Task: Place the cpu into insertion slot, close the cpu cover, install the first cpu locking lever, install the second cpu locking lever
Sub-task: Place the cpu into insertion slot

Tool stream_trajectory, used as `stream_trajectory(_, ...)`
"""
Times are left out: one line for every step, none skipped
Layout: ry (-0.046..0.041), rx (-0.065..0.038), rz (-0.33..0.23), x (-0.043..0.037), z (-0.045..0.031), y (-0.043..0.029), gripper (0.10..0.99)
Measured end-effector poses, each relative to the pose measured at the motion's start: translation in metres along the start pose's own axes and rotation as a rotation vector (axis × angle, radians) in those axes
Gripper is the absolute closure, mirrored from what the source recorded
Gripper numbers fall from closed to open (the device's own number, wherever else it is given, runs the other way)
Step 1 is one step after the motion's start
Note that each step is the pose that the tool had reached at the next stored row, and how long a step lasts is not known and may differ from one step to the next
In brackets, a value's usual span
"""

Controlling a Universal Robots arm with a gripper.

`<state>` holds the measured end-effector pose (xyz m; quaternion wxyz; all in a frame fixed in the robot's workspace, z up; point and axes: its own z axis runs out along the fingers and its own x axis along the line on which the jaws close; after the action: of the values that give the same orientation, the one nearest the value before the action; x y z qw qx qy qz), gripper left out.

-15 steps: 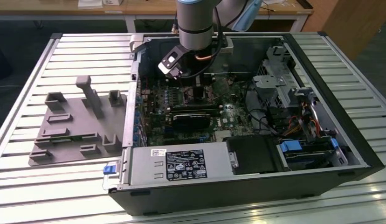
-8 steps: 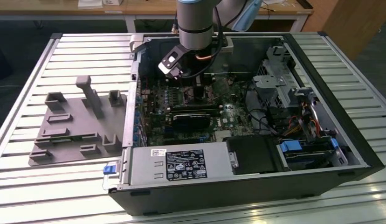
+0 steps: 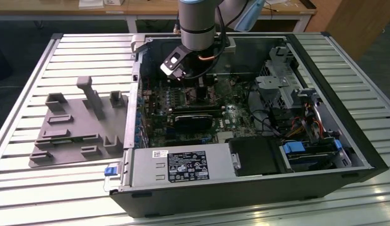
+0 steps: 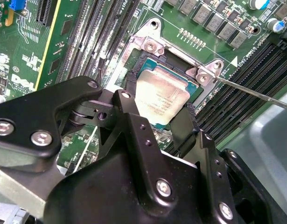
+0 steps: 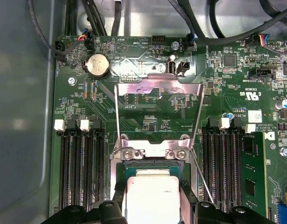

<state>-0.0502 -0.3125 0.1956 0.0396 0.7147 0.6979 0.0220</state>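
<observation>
Pincer (image 4: 158, 103) clamps the cpu (image 4: 162, 93) between its fingers; it sits over the insertion slot (image 4: 173, 65) (cpu cover (image 5: 157, 86) raised).

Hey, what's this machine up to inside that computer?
A robot arm is reaching down into an open computer case. Its gripper is right at the cpu, which sits in or just over the insertion slot on the green board. The cpu cover is flipped open, so nothing is closed or locked yet.
</observation>
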Motion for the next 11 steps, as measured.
stream_trajectory(0.0,0.0,0.0,0.0,0.0,0.0,0.549)
stream_trajectory(0.0,0.0,0.0,0.0,0.0,0.0,0.549)
stream_trajectory(0.0,0.0,0.0,0.0,0.0,0.0003,0.549)
stream_trajectory(0.0001,0.0,0.0,0.0,0.0001,0.0008,0.549)
stream_trajectory(0.0001,0.0,0.0,0.0,0.0001,0.0012,0.549)
stream_trajectory(0.0,0.0,0.0,0.0,0.0001,0.0014,0.549)
stream_trajectory(0.0,0.0,0.0,0.0,0.0001,0.0015,0.549)
stream_trajectory(0.0,0.0,0.0,0.0,0.0001,0.0016,0.549)
stream_trajectory(0.0,0.0,0.0,0.0,0.0002,0.0018,0.549)
stream_trajectory(0.0,0.0,0.0,0.0,0.0002,0.002,0.549)
stream_trajectory(-0.0001,0.0,0.0,0.0001,0.0003,0.002,0.549)
